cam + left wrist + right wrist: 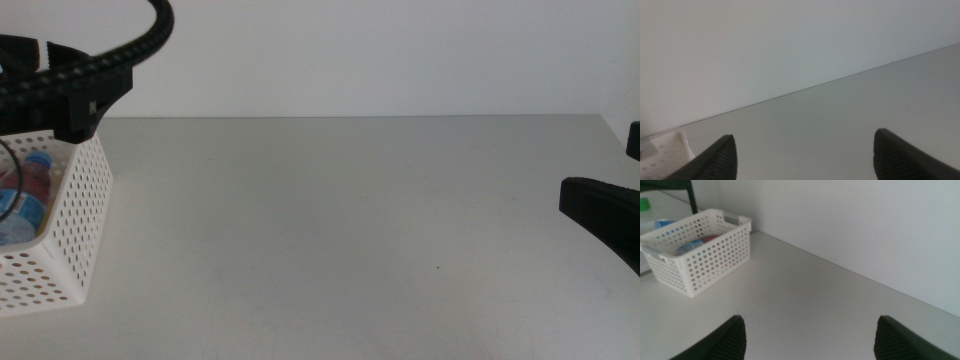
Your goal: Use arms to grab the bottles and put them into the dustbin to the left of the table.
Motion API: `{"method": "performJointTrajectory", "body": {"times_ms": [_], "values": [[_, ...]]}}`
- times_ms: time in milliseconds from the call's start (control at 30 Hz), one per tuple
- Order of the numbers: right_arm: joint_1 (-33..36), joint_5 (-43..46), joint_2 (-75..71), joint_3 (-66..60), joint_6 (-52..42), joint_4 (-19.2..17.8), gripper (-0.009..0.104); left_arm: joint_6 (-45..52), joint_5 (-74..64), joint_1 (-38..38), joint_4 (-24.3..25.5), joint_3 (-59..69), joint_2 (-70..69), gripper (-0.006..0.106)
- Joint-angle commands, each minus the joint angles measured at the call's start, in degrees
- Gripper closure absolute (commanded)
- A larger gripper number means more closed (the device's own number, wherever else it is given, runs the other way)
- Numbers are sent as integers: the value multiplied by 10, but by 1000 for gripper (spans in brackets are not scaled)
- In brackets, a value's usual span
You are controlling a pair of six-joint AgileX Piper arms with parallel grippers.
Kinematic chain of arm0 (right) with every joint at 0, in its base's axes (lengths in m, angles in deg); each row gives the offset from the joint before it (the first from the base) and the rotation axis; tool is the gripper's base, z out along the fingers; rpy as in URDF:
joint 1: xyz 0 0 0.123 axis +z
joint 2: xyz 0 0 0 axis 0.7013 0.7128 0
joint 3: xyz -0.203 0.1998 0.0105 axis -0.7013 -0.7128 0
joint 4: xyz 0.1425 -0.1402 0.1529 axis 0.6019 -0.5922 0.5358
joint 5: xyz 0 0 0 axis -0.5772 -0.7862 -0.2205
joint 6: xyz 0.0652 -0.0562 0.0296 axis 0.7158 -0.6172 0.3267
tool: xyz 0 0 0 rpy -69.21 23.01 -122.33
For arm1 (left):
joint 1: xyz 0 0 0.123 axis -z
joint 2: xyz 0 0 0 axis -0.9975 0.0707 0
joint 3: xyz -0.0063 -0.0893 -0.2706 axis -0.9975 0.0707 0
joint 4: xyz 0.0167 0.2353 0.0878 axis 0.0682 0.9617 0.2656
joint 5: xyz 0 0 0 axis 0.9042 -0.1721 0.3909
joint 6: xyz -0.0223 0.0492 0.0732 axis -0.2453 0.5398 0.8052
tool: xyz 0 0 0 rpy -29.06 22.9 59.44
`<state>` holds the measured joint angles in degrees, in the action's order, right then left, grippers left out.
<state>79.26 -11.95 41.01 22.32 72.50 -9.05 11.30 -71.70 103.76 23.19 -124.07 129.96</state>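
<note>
Dustbin (pixel 70 225) sits at the far left edge of the surface (pixel 340 230), white perforated basket, upright. Through its open top in the middle view we see a clear water bottle with blue label (pixel 22 215) lying inside, its upper part red. We can't make out the yellow tea bottle in any view.

Left arm (pixel 85 75) hangs over the dustbin's far rim, black ribbed cable (pixel 150 40) arching above it. We see the left end effector itself in the middle view. In the left wrist view the left end effector (pixel 805 155) has its two dark jaws spread wide with nothing between them, looking out across bare surface toward the wall; a corner of the dustbin shows just beside one jaw.

Right arm (pixel 605 210) shows only as a dark piece at the right edge, low and well apart from the dustbin. In the right wrist view the right end effector (pixel 810 337) is likewise released, jaws wide apart, nothing gripped. That view shows the dustbin across the surface near the wall, with blue and red contents visible through the perforations.
</note>
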Motion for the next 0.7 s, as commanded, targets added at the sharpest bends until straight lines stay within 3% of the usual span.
{"method": "performJointTrajectory", "body": {"times_ms": [0,167,333,467,667], "values": [[-32,50,-7,-3,-5,-24,30,-9,46,4,-5,-13,-3,7],[-163,57,-52,-67,-5,6,30,-9,51,3,-3,23,-57,7],[-278,58,-160,-163,-5,2,30,-8,124,3,-4,157,-179,7],[-315,58,-238,-233,-5,2,30,-8,131,-7,-4,251,-266,7],[-324,58,-346,-321,-5,2,30,-8,150,-103,-4,365,-362,7]]}}
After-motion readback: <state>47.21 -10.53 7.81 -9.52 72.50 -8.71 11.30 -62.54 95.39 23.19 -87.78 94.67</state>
